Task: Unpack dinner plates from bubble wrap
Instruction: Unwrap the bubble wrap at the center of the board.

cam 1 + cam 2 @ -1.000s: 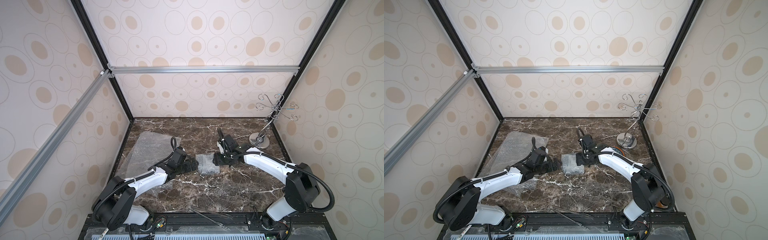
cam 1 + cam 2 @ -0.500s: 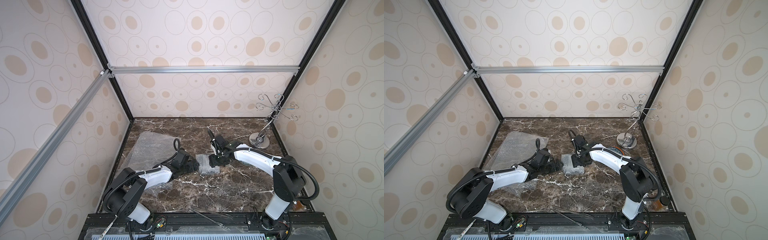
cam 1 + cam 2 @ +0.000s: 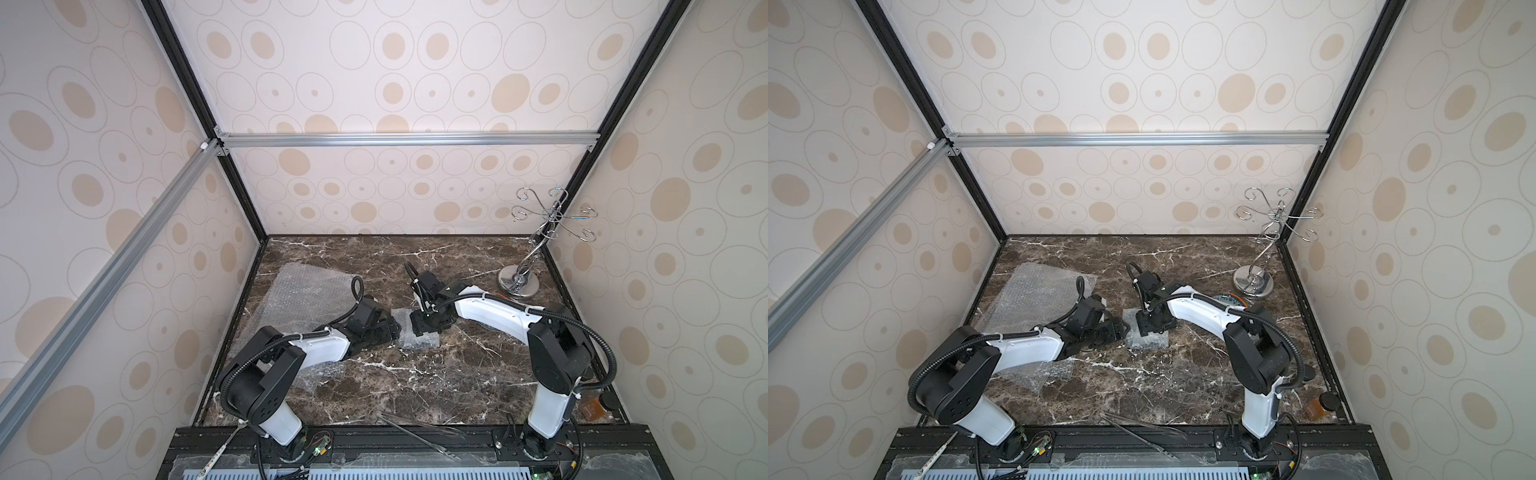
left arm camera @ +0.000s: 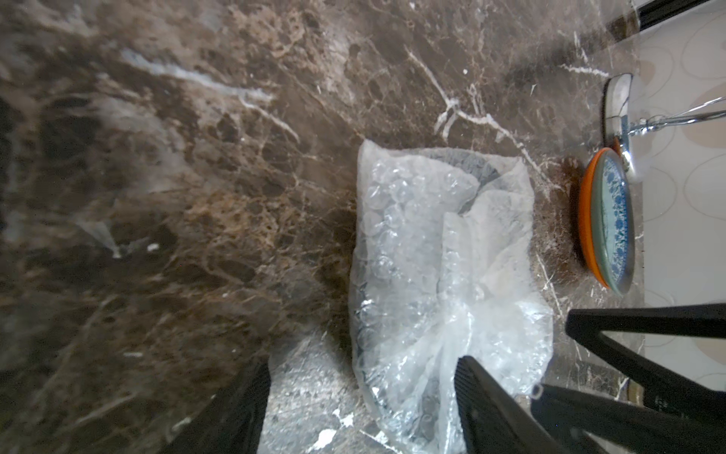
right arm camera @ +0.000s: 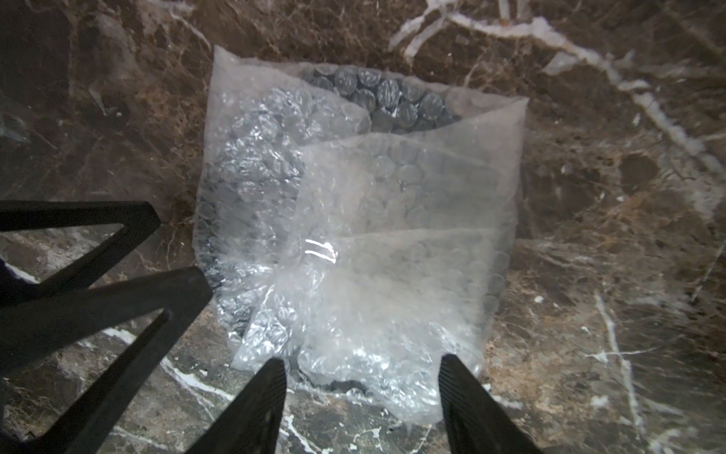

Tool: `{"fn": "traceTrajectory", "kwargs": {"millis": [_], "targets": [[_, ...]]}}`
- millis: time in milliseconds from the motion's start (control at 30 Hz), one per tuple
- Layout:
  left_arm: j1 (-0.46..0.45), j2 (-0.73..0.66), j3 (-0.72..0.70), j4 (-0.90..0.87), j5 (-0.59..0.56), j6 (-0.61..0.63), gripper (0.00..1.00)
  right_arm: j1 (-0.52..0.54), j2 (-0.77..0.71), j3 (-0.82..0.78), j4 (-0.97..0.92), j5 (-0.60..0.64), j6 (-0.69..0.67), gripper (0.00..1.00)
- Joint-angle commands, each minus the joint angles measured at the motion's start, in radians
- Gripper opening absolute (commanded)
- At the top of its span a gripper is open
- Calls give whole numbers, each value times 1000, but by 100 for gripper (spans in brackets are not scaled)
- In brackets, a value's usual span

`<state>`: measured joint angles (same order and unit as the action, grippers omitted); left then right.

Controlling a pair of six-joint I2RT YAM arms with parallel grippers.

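Progress looks like two of three; orange plate (image 4: pixel 584 220) and pale plate (image 4: pixel 613 224) sit stacked by the stand (image 4: pixel 615 106); the dark plate (image 5: pixel 377 94) lies inside bubble wrap (image 5: pixel 393 255) on the desk (image 5: pixel 609 353); both arms' jaws apart at its edge.

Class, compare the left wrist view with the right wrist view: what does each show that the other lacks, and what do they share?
Only the left wrist view: the orange plate with a blue-patterned plate stacked on it, next to the shiny stand base, and the right gripper from outside.
Only the right wrist view: no further object, just the left gripper from outside.
Both: the bubble wrap bundle on the marble table, something dark showing through it, each arm's own jaws open at its edge.
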<state>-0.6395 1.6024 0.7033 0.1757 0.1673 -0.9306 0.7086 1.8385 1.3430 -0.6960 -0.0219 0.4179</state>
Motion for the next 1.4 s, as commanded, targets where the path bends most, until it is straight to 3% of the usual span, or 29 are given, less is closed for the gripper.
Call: {"fn": "traceTrajectory", "kwargs": {"millis": [0, 400, 667, 1200, 1367], "targets": [[-7, 16, 35, 32, 7, -11, 72, 8, 23, 27, -13, 16, -4, 65], [-2, 55, 32, 74, 19, -7, 58, 11, 67, 67, -5, 17, 2, 63], [4, 66, 34, 90, 20, -8, 33, 13, 100, 81, 5, 39, 12, 64], [7, 117, 43, 128, 35, -12, 28, 26, 134, 68, 41, 36, 21, 63], [8, 117, 40, 132, 32, -14, 22, 28, 130, 57, 54, 45, 21, 55]]}}
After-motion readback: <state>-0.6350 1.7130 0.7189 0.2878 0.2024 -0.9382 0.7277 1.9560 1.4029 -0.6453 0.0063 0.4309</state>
